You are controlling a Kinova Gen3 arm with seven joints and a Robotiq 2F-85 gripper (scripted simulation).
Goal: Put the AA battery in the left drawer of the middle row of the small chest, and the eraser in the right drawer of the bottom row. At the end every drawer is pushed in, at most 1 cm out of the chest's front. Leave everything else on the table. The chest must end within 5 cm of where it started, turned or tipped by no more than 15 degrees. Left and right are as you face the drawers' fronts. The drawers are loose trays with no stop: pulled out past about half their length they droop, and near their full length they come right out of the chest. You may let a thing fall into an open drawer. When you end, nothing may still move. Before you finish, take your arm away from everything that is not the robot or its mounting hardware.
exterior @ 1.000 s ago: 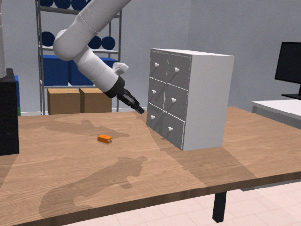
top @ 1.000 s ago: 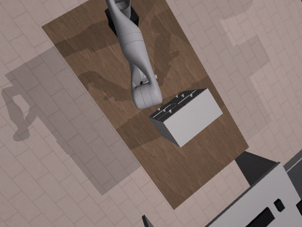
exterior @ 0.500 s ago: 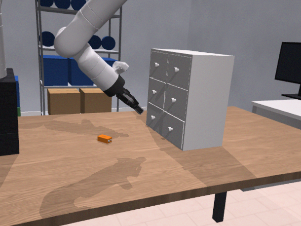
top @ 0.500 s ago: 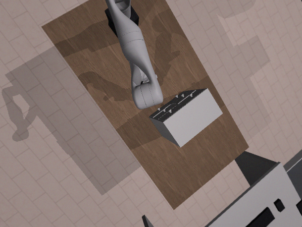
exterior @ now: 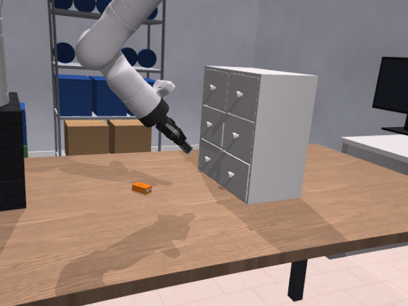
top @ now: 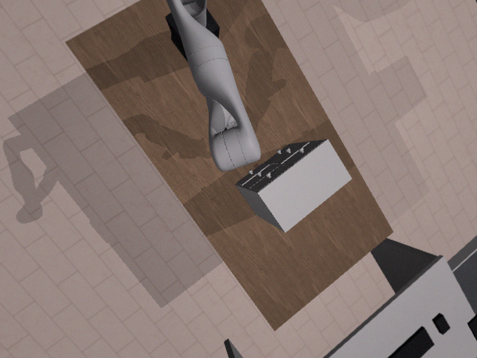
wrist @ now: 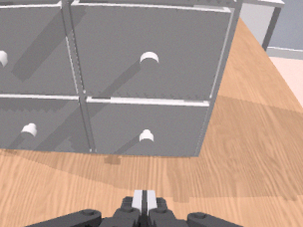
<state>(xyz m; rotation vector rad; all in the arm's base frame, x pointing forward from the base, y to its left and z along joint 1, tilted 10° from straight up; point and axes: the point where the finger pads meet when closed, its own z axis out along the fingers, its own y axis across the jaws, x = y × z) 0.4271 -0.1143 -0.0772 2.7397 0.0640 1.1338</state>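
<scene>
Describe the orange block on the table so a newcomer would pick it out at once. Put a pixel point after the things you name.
In the exterior view, find the tall white chest (top: 305, 185) (exterior: 281, 140) (wrist: 150, 30) on the wooden table (top: 313, 266) (exterior: 100, 250) (wrist: 254, 124). Left of it in the picture, before the black stand (exterior: 11, 160), lies a small orange block (exterior: 141, 188). Bright orange, with two silvery studs on one end, it matches neither neighbour.

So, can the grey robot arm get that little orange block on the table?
Probably yes: nothing seems to stand between the black gripper and the orange block, but the gripper's fingers are shut and must open first.
</scene>
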